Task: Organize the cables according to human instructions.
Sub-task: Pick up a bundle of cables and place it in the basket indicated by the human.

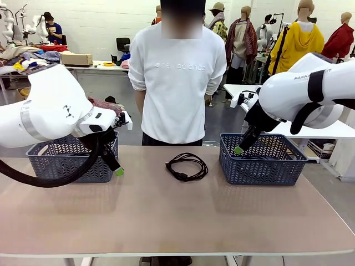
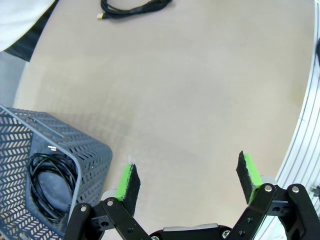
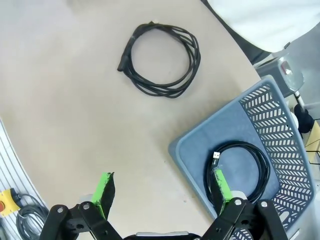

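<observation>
One coiled black cable lies on the table's middle, near the far edge; it also shows as the cable and, cut off at the top, the cable. Another cable lies inside the left basket. A third cable rests in the right basket. My left gripper hangs open just in front of the left basket, its fingers wide apart over bare table. My right gripper is open above the right basket's near-left corner, with nothing between its fingers.
Two grey-blue mesh baskets stand at the far side: the left basket and the right basket. A person in a white sweater stands behind the table's middle. The table's front half is bare.
</observation>
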Robot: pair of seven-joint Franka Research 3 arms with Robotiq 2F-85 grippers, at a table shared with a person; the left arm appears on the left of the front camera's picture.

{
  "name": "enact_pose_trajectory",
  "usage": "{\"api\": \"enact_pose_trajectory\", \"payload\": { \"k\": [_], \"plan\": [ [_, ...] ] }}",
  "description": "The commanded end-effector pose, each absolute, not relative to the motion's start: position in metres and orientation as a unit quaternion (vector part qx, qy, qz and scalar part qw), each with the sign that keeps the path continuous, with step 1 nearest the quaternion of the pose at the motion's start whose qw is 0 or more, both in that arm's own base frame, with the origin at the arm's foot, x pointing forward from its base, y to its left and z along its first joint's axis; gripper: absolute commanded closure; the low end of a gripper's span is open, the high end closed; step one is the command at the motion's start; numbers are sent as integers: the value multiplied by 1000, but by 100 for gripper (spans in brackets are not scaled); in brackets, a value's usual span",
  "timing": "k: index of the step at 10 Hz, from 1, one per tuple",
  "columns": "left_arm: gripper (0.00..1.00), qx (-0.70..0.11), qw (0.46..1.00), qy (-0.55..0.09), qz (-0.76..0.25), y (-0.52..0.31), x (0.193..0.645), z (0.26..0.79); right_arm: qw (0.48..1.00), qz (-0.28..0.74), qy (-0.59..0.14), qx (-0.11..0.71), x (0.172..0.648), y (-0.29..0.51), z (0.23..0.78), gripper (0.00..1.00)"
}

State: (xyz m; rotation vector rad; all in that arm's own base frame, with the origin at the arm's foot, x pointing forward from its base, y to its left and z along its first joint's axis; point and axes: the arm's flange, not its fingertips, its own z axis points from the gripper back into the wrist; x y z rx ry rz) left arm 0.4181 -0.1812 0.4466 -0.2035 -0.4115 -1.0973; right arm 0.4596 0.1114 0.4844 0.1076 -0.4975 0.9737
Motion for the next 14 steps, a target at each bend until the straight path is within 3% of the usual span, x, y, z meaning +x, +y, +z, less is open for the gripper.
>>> {"api": "enact_pose_trajectory", "payload": {
  "k": [1,14],
  "plan": [
    [0,-95,829,-195,-515,-180,419,448,854,461,-236,47,461,113,485,0],
    [0,-95,829,-195,-515,-180,419,448,854,461,-236,47,461,113,485,0]
  ]
}}
